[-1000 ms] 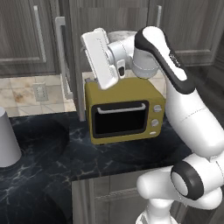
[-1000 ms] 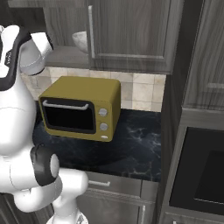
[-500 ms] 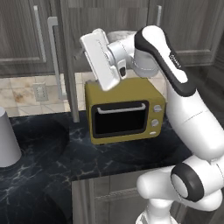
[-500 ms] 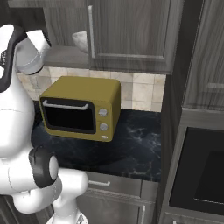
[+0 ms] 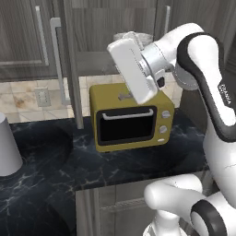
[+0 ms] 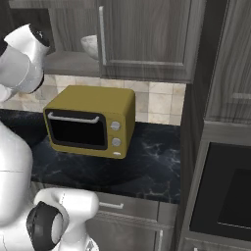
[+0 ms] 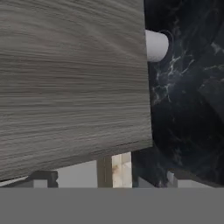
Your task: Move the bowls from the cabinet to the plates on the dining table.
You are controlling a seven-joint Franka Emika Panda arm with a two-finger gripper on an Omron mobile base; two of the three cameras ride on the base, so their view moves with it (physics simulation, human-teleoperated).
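**Hand raised at the open cabinet, jaws spread wide**

While I watch the left base view, I take the yellow toaster oven [image 5: 131,120] as my landmark on the black marble counter [image 5: 50,166]. Above it and slightly in front, the white hand of the arm [image 5: 193,50] hangs tilted, its back toward the camera, so I cannot see the fingertips from this side. Behind the hand, above the oven, the cabinet [image 5: 115,32] stands open; its door [image 5: 69,64] is swung out edge-on to the left of the oven, with a long silver bar handle [image 5: 57,60] on it. A marbled grey-white bowl [image 5: 138,36] peeks over the top of the hand, sitting on the cabinet shelf. Far left of the oven stands a white cylinder [image 5: 7,145] on the counter.

From the right base view, the shelf [image 6: 68,63] lies directly above the oven [image 6: 90,122], and a pale bowl [image 6: 90,45] sits on it, half hidden by a closed cabinet door [image 6: 147,39]. The arm's forearm is up and left of the oven. A dark built-in appliance [image 6: 225,196] sits well right of it.

Through the hand view, a wood-grain door face [image 7: 72,83] is very close, with the counter and white cylinder [image 7: 155,46] beyond it. The gripper [image 7: 107,179] holds nothing, jaws wide apart.
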